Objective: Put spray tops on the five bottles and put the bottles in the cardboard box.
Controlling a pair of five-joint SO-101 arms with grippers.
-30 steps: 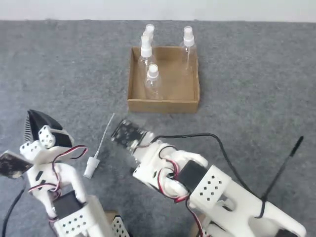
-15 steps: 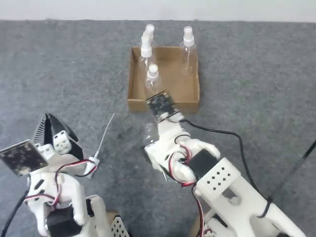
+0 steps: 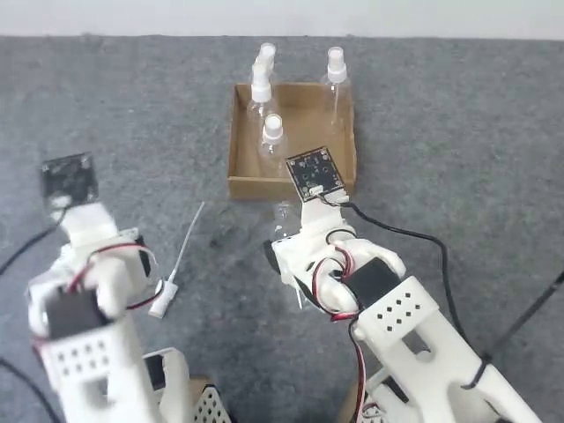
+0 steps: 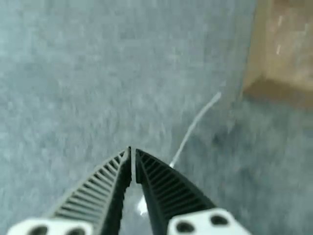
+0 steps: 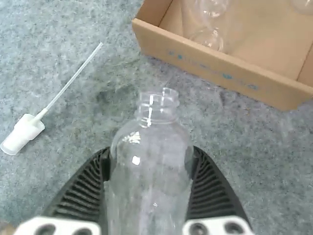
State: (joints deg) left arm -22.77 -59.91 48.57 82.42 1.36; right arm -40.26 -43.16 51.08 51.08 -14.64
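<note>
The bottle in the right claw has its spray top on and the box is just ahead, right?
No. The bottle in the right claw has no top; the right wrist view shows its neck open, the spray top on the carpet. The box is just ahead.

Bottles with spray tops fitted (image 3: 273,141): four. Uncapped bottle (image 5: 149,161): one. Loose spray top (image 3: 163,297): one; cardboard box (image 3: 291,188): one.
</note>
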